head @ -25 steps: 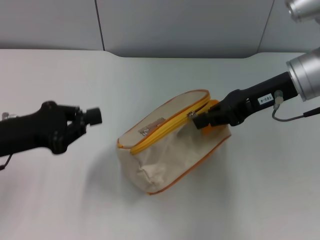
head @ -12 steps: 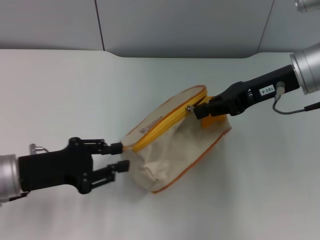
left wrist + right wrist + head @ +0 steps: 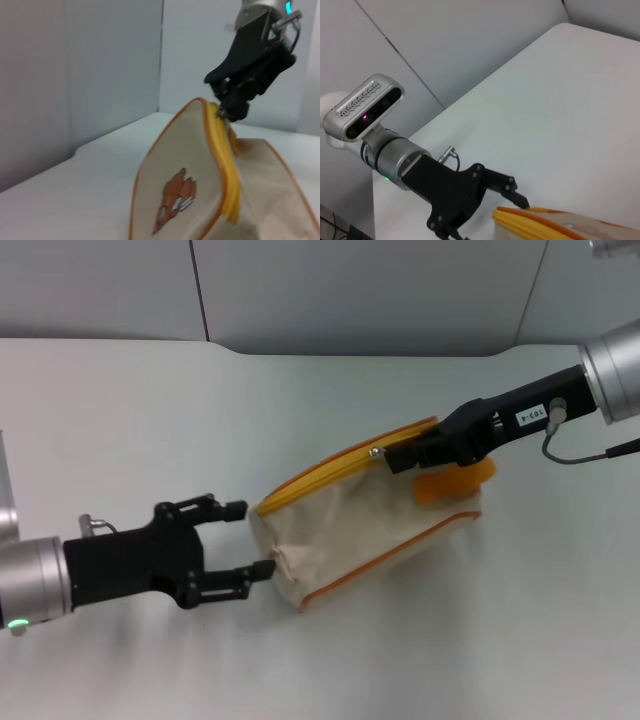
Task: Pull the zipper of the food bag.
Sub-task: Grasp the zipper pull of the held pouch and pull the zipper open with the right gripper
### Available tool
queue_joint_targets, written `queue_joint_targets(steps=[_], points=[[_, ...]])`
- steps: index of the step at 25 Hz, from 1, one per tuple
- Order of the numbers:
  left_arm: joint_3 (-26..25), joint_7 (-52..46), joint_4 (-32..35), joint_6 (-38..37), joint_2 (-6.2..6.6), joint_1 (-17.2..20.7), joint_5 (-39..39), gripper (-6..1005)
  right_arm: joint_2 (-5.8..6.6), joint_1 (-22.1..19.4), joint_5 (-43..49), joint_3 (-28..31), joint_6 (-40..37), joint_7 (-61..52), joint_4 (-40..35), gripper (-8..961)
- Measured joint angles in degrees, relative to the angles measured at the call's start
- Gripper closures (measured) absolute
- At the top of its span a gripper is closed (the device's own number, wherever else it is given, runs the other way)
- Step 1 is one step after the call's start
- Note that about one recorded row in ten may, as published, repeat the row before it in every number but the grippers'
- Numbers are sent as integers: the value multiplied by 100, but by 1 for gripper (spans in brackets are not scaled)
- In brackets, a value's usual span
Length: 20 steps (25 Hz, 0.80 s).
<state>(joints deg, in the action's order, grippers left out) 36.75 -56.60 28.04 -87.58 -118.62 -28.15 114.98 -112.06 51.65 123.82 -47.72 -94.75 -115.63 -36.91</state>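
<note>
A plain white table [image 3: 150,420] filled the scene, backed by grey wall panels [image 3: 350,290] along its far edge. The food bag [image 3: 360,535] stood upright near the middle of the table, slightly right of centre, its beige fabric creased and its orange piping running round the edges. The zipper [image 3: 320,478] ran as a yellow-orange band along the bag's upper edge, from the left end up toward the right. In the left wrist view a small brown bear print [image 3: 176,200] showed on one face of the bag.

The right gripper [image 3: 400,457] reached in from the far right and sat at the right end of the zipper, its fingers closed together on the small silver pull tab [image 3: 375,451]. An orange strap handle [image 3: 455,483] stuck out just beneath that gripper.

The left gripper [image 3: 252,538] came in from the near left, its fingers [image 3: 228,508] spread wide apart and holding nothing, one fingertip just beside the bag's left end at the zipper's start, the other touching or almost touching the creased fabric lower down.
</note>
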Motion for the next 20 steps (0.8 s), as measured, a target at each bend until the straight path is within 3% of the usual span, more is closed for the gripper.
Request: queue_joint_targets(steps=[4,16,20], points=[[-97,153,233,71,41,141,-53,181,5,6,25,0,14,-55,2,952],[242,607,141,-33,15,-5,-4,184,59,-59,33,53,109,-143,-1,951],[235,958,-200,174,2,-185,-9,185,69,-66,36,53,158,-144,6,951]])
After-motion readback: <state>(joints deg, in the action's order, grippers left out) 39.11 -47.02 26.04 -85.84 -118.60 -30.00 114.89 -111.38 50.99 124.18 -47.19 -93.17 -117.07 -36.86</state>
